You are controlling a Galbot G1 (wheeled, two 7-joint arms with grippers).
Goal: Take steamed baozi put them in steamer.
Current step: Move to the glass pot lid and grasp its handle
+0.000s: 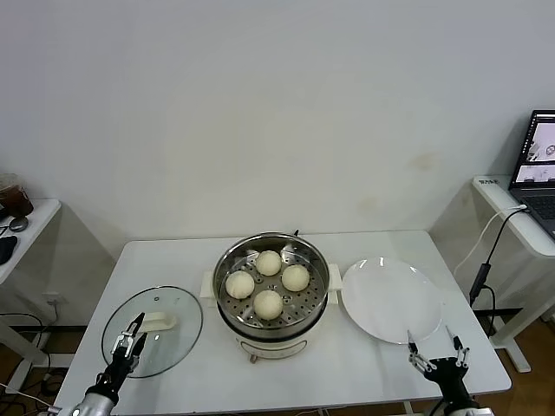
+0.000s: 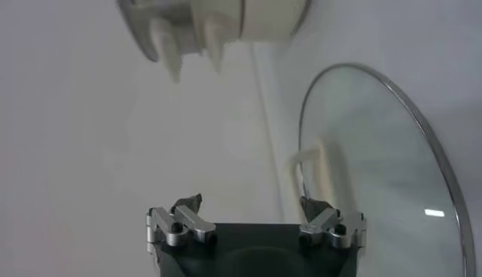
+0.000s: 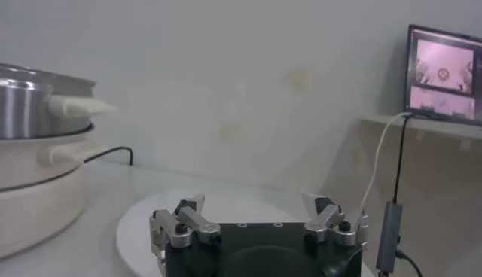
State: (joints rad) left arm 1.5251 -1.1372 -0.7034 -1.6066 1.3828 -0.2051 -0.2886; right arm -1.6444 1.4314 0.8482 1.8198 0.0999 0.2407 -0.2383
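Note:
The steamer (image 1: 227, 299) stands at the table's middle, a shiny steel pot with a perforated tray and white base. Several cream-white baozi lie on the tray: one at the back (image 1: 269, 262), one on the left (image 1: 239, 283), one on the right (image 1: 296, 277), one at the front (image 1: 268, 303). My left gripper (image 1: 130, 340) is open and empty, low over the glass lid (image 1: 178, 334) at the front left. My right gripper (image 1: 437, 350) is open and empty at the front right, just before the white plate (image 1: 390, 299). The steamer's side also shows in the right wrist view (image 3: 34, 165).
The plate is bare, right of the steamer. The lid with its white handle (image 2: 320, 169) lies flat left of the steamer. A laptop (image 1: 539, 165) and cable stand on a side desk at the far right. Another side table is at the far left.

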